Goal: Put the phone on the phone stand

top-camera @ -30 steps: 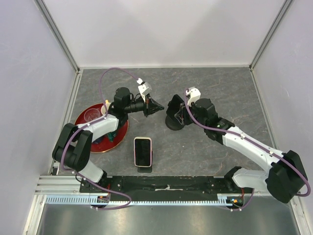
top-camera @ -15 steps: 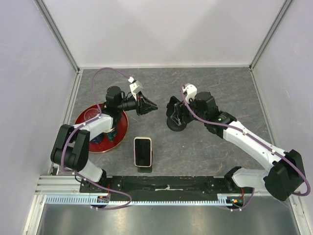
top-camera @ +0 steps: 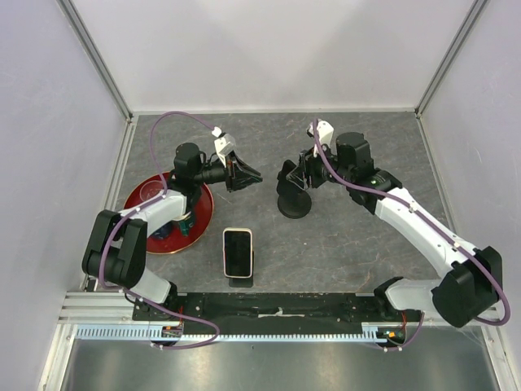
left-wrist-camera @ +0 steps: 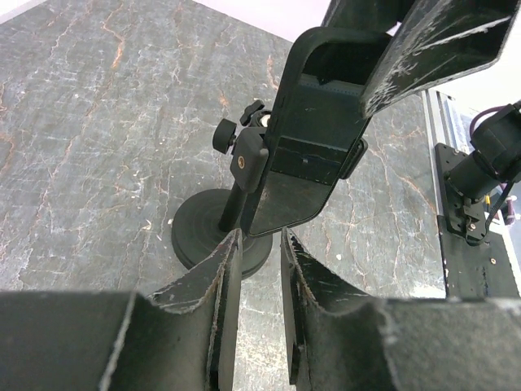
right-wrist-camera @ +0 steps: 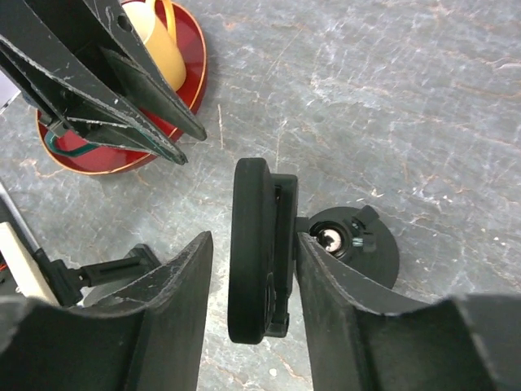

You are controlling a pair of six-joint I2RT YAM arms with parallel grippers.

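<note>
The phone (top-camera: pixel 238 252), black screen up in a pale pink case, rests on a black holder near the front edge, apart from both grippers. The black phone stand (top-camera: pixel 291 198) stands mid-table on a round base with its cradle (right-wrist-camera: pixel 252 261) upright. My right gripper (top-camera: pixel 299 173) is open, its fingers either side of the cradle (left-wrist-camera: pixel 313 138); the right finger (right-wrist-camera: pixel 326 277) touches the cradle's back, and the left one stands clear. My left gripper (top-camera: pixel 251 176) hovers left of the stand, jaws a narrow gap apart and empty (left-wrist-camera: pixel 260 236).
A red plate (top-camera: pixel 134 195) at the left holds a clear cup (top-camera: pixel 151 192) and a yellow cup (right-wrist-camera: pixel 159 41). Enclosure walls surround the table. A metal rail (top-camera: pixel 277 305) runs along the front edge in front of the phone.
My left gripper has drawn back to the left, away from the stand. My right wrist has swung toward the far right while its fingers stayed at the stand's cradle. The phone has not moved.
</note>
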